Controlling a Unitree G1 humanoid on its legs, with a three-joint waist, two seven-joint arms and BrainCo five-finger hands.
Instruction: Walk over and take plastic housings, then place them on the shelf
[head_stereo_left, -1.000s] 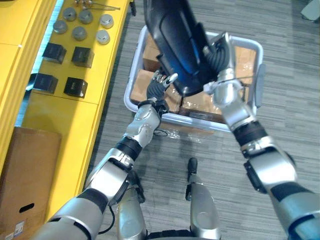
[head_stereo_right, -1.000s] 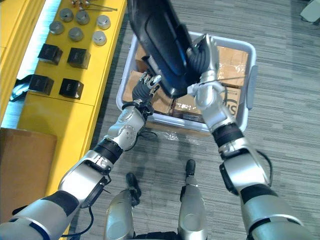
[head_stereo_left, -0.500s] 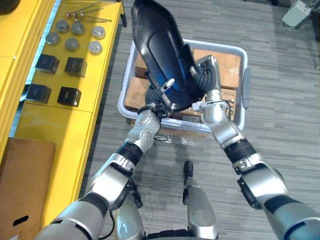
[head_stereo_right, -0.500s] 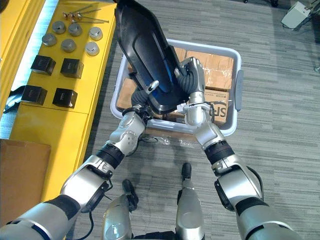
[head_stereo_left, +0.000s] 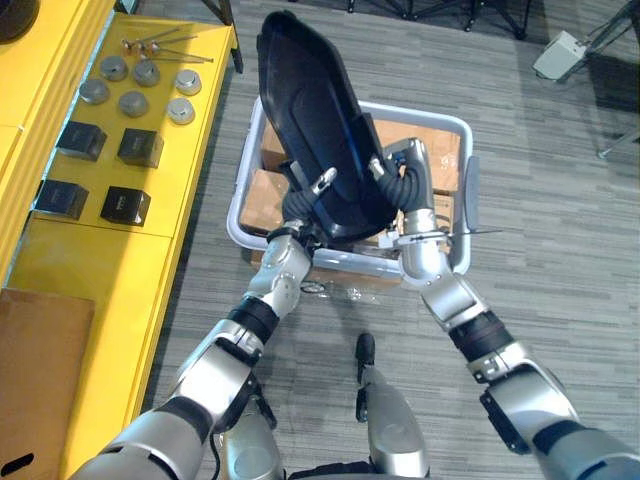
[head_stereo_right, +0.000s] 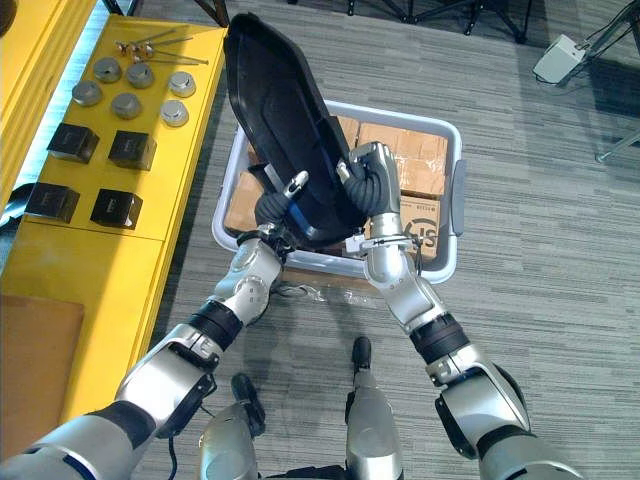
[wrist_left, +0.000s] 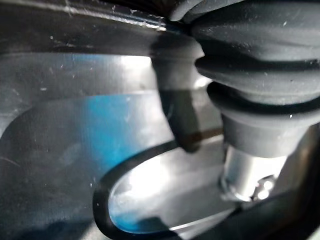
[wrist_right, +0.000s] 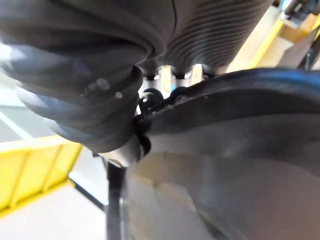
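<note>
Left hand (head_stereo_left: 303, 207): centre of the head views, under the lower end of the plastic housing (head_stereo_left: 315, 120); fingers curled up over its edge, the silver-tipped thumb (head_stereo_left: 322, 181) lying on its inner face.
Right hand (head_stereo_left: 405, 180): just right of the left hand, dark cover against the housing's right edge; in the right wrist view its fingers (wrist_right: 167, 70) hook over the rim.
Plastic housing: large glossy black shell, held tilted between both hands, rising from centre frame toward the top, above the bin.
Bin (head_stereo_left: 420, 113): pale grey, on the carpeted floor (head_stereo_left: 560, 250) behind the housing, holding cardboard boxes (head_stereo_left: 435, 150).
Yellow shelf (head_stereo_left: 180, 190): left side of the frame, beside the bin; round metal parts (head_stereo_left: 133, 103) at upper left, black blocks (head_stereo_left: 140, 147) below them.
Brown carton (head_stereo_left: 30, 380): lower left corner.
</note>
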